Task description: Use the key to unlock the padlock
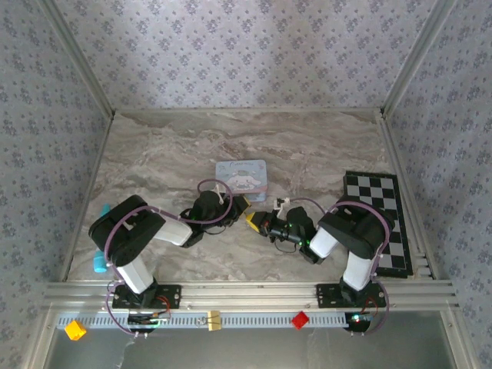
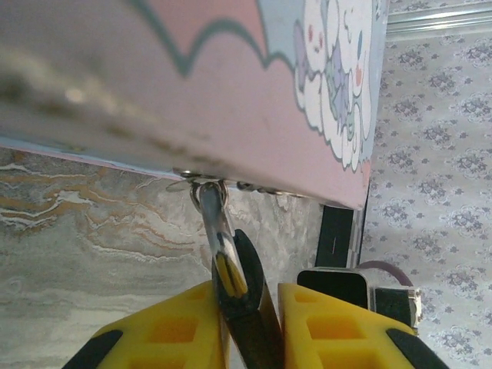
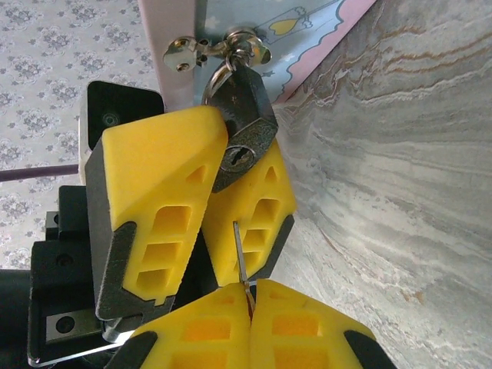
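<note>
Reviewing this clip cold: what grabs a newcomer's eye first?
The dark padlock stands out first. It hangs from the hasp of the pale blue cartoon tin at mid-table, between the yellow fingers of the left tool. Just below it in the right wrist view, the right tool is shut on a thin key, which points at the keyhole but is not yet in it.

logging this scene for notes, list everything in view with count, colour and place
tin: 1, pale blue, mid table
padlock: 1, dark metal, hanging on the tin's hasp
key: 1, silvery, below the keyhole, not inserted
checkerboard: 1, black and white, table's right edge
small object: 1, cyan, table's left edge
yellow block: 1, yellow, front rail
red block: 1, red, front rail
left gripper: 1, yellow and black, part open around padlock
right gripper: 1, yellow and black, shut on key
</note>
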Tool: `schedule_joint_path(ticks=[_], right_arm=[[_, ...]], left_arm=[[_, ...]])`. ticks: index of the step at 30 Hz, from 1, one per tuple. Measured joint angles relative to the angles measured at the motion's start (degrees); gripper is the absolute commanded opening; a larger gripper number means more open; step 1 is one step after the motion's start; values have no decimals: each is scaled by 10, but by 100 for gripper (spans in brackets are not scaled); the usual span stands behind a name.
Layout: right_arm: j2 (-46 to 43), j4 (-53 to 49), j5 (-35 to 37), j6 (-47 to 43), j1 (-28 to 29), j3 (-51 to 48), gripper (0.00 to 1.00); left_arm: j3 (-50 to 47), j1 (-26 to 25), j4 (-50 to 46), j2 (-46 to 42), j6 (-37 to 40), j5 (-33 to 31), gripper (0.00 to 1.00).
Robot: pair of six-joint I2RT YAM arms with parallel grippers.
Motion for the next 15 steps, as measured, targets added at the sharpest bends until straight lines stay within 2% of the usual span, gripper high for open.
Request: schedule_joint_path(ticks=[3, 15], right_arm=[[0, 2, 0, -2, -6, -9, 0], [-1, 3, 1, -10, -19, -28, 0]], left_arm=[[0, 0, -4, -2, 0, -3, 34], [12, 8, -31, 1, 28, -15, 37]])
